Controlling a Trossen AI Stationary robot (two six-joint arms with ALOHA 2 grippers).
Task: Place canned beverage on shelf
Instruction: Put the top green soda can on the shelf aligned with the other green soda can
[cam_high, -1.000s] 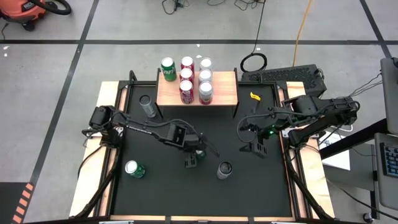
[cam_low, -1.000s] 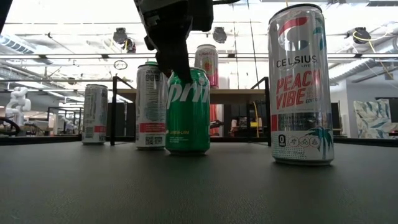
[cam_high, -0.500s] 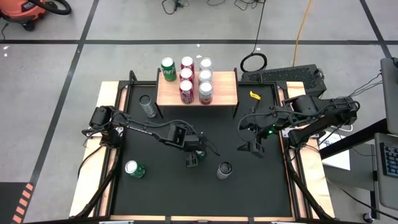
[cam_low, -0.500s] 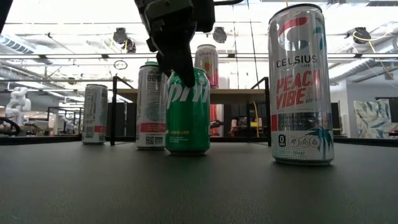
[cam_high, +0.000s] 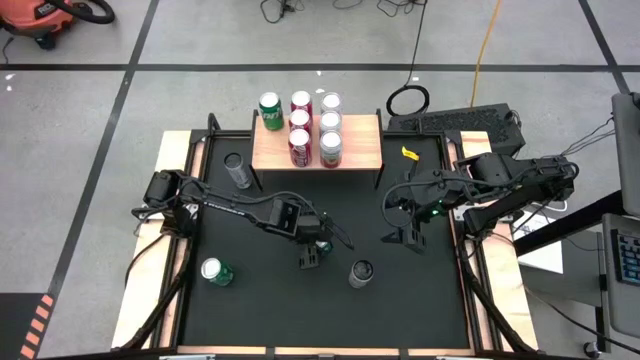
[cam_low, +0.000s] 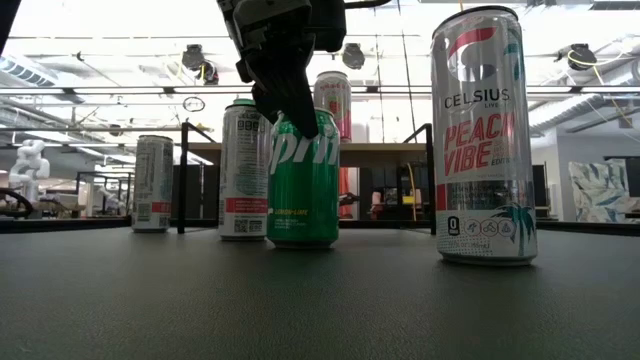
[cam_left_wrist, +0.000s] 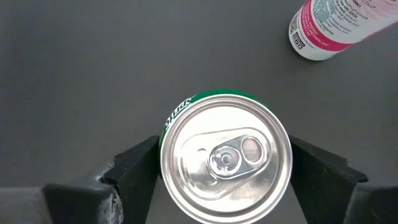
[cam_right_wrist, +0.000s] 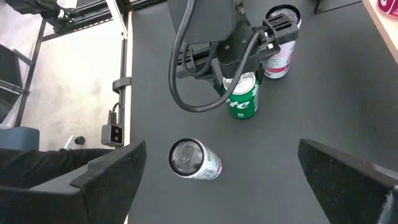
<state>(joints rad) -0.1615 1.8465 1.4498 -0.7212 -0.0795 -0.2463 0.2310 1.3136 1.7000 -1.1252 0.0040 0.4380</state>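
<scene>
A green Sprite can (cam_low: 303, 190) stands upright on the black mat near its middle, and my left gripper (cam_high: 316, 250) reaches down over it from the left. Its silver top (cam_left_wrist: 226, 160) shows between my two fingers. The shelf (cam_high: 355, 145), a light wood top on black legs, stands at the mat's far edge with several cans on its left half. My right gripper (cam_high: 402, 222) hangs open above the mat's right side, its fingers wide apart in the right wrist view (cam_right_wrist: 224, 180), with nothing between them. My left gripper has the green can by its upper wall, just under the rim (cam_left_wrist: 163, 163), one finger on each side of the round body. The fingers (cam_low: 290, 95) slant down onto it from above and the table's left. The can stands upright with its bottom on the mat.
A tall Celsius can (cam_high: 360, 272) stands just right of and nearer than the green can. A white-and-pink can (cam_high: 237, 170) stands at the far left by the shelf's leg. Another green can (cam_high: 215, 272) stands at the near left. The shelf's right half is bare wood.
My left gripper has stayed in place and drawn its fingers in against the green can. The can remains upright on the mat, shifted only slightly.
</scene>
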